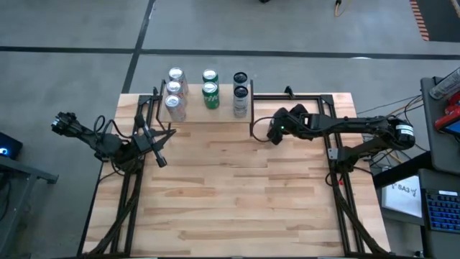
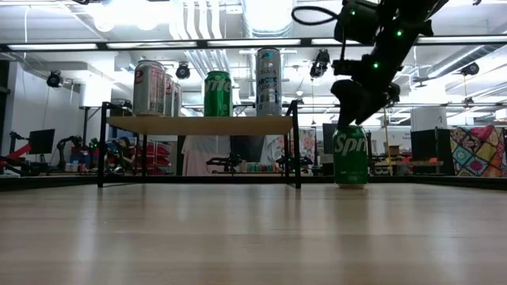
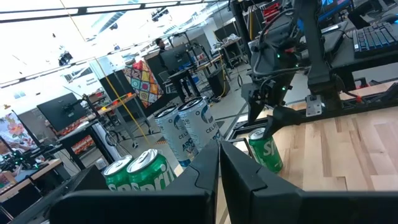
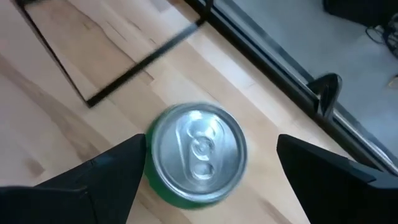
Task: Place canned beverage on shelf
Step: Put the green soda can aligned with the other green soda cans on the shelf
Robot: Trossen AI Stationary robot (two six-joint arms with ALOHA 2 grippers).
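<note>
Standing upright on the light-wood plank worktop (image 1: 244, 194), the green aluminium Sprite can (image 2: 350, 157) sat just off the right end of the small raised light-wood shelf on thin black metal legs (image 2: 202, 125), not yet on it. The right gripper (image 4: 208, 171) hung directly above that can, its dark fingers (image 4: 109, 177) spread wide on either side of the silver lid and not touching it, so the can was released. On the shelf stood seven other cans: three silver-and-red cans (image 1: 175, 92) at the left end, two green cans (image 1: 210, 89) in the middle, and two tall white-and-black cans (image 1: 240, 93) at the right end. The left gripper (image 1: 159, 146) was held high over the worktop near the shelf's left end, fingers clenched together on nothing.
</note>
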